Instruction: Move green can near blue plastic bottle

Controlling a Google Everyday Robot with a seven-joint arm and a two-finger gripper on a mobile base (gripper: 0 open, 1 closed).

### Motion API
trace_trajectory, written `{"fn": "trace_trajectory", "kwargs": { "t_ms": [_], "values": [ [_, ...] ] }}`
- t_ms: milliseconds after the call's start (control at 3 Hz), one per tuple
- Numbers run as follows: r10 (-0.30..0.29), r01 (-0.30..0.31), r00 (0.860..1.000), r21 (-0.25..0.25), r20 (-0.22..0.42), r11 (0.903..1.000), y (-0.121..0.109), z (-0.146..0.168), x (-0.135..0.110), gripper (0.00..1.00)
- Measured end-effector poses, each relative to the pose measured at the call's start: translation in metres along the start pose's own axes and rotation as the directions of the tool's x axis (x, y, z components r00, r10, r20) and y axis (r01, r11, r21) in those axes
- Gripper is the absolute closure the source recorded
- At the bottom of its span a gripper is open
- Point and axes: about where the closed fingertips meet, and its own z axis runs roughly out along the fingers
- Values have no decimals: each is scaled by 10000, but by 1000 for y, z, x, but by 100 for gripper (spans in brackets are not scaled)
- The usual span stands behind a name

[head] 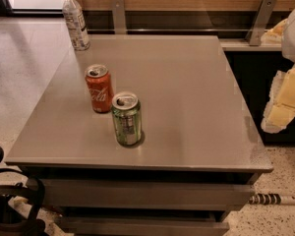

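Note:
The green can [126,118] stands upright on the grey table [187,97], near the front left. It has a silver top and a pale label patch. The blue plastic bottle [75,21], clear with a white cap and white label, stands upright at the table's far left corner. My gripper [281,101] is a pale white and yellowish shape at the right edge of the view. It is off the table's right side, far from the can and touching nothing.
A red cola can [99,88] stands upright just behind and left of the green can, close to it. A wooden wall panel with metal brackets [119,14] runs behind the table. Dark curved objects [10,200] sit on the floor at the front left.

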Motion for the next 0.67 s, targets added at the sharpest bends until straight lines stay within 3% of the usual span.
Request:
{"fn": "trace_trajectory", "kwargs": {
  "t_ms": [667],
  "values": [
    [43,-42,9996,-56,262,10000,0,1,-2,0]
  ]
}}
